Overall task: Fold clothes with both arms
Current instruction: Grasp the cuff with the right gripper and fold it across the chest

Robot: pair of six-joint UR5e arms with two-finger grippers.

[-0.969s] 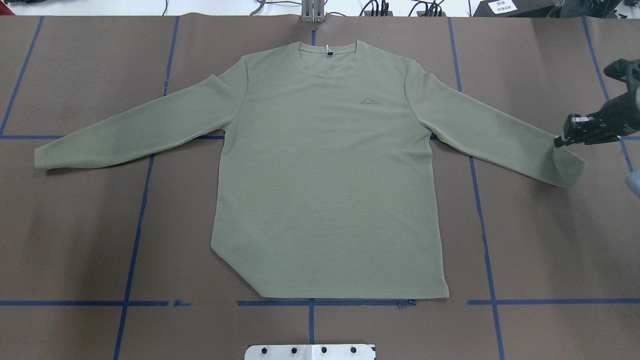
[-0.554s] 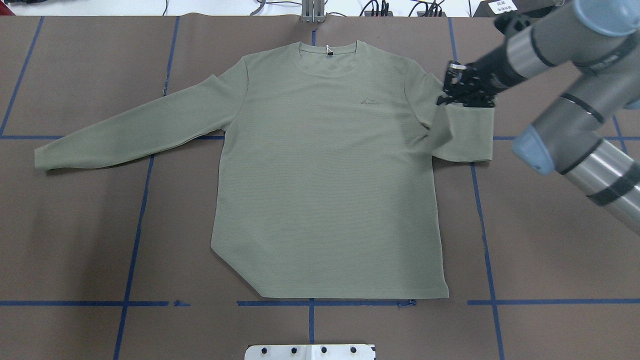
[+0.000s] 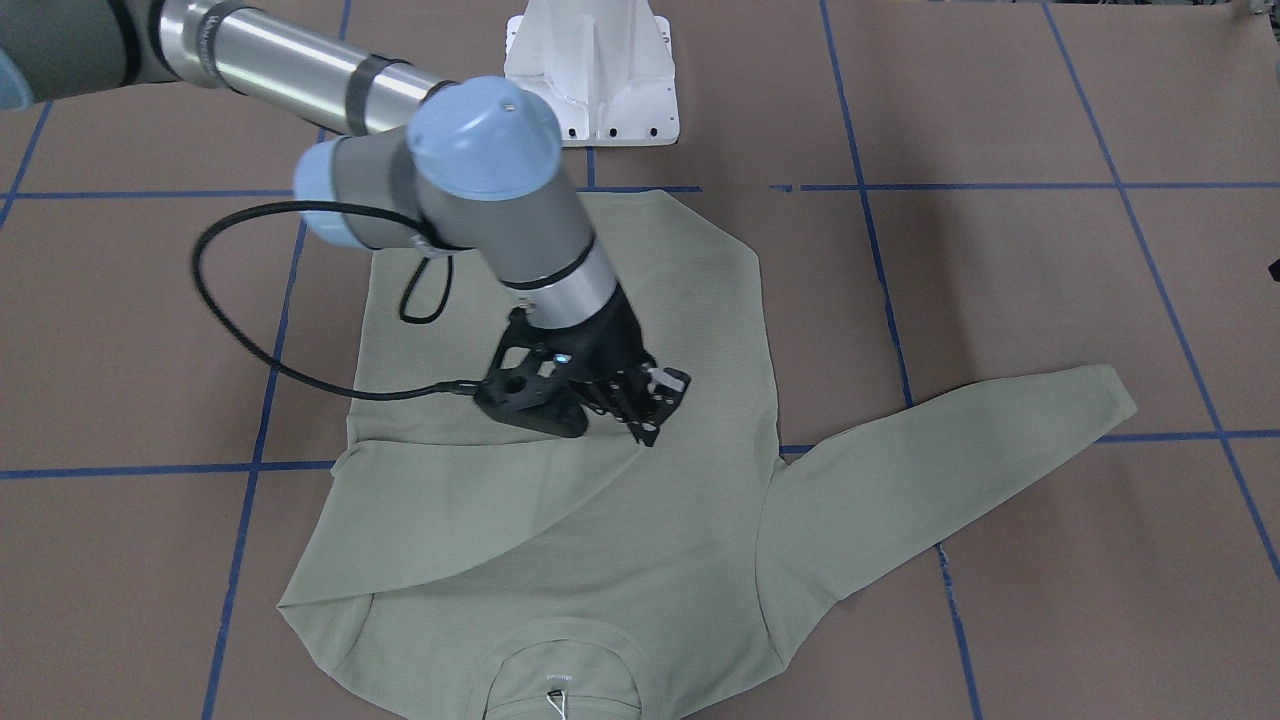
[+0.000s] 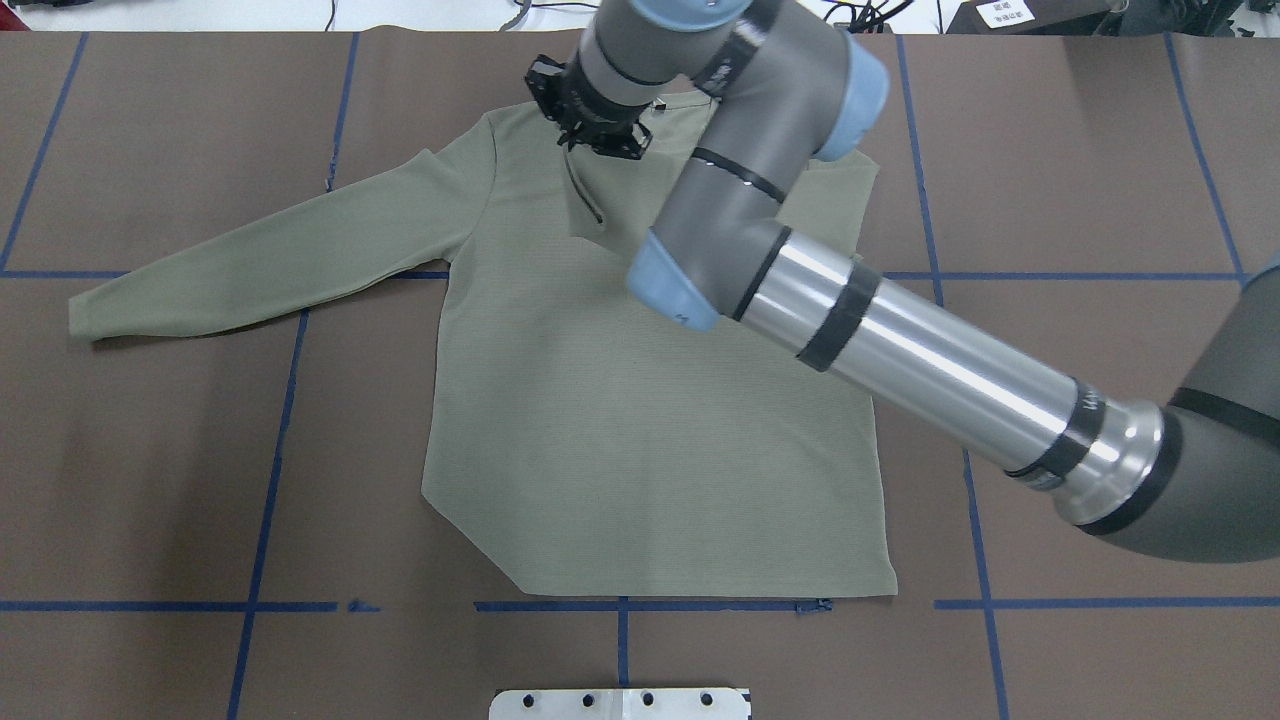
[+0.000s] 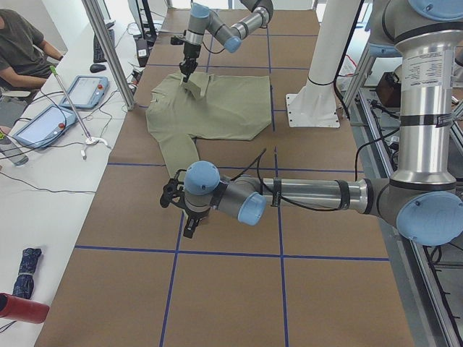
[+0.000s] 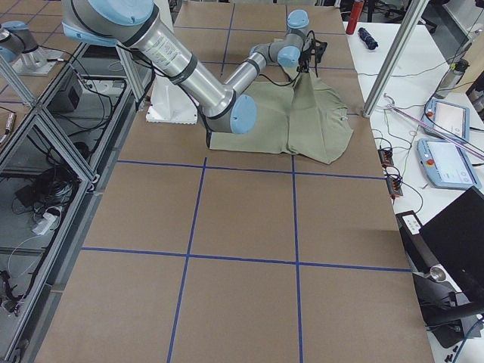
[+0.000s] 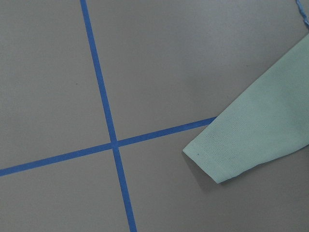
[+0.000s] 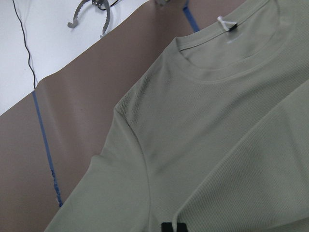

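Pinching the end of one sleeve [image 3: 480, 500] in my closed right gripper [image 3: 650, 425], I hold it over the chest of the flat-lying shirt [image 4: 640, 420]; my left gripper [image 5: 187, 220] hovers near the other cuff [image 7: 227, 154], wide open.

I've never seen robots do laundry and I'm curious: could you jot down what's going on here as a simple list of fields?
Garment: green shirt, body flat on a brown table
Right sleeve: folded across the chest, its end raised near the collar
Right gripper: shut on the right sleeve's end
Left sleeve: spread out flat, untouched
Left gripper: over bare table beyond the left cuff; wide open
Fold progress: one sleeve only
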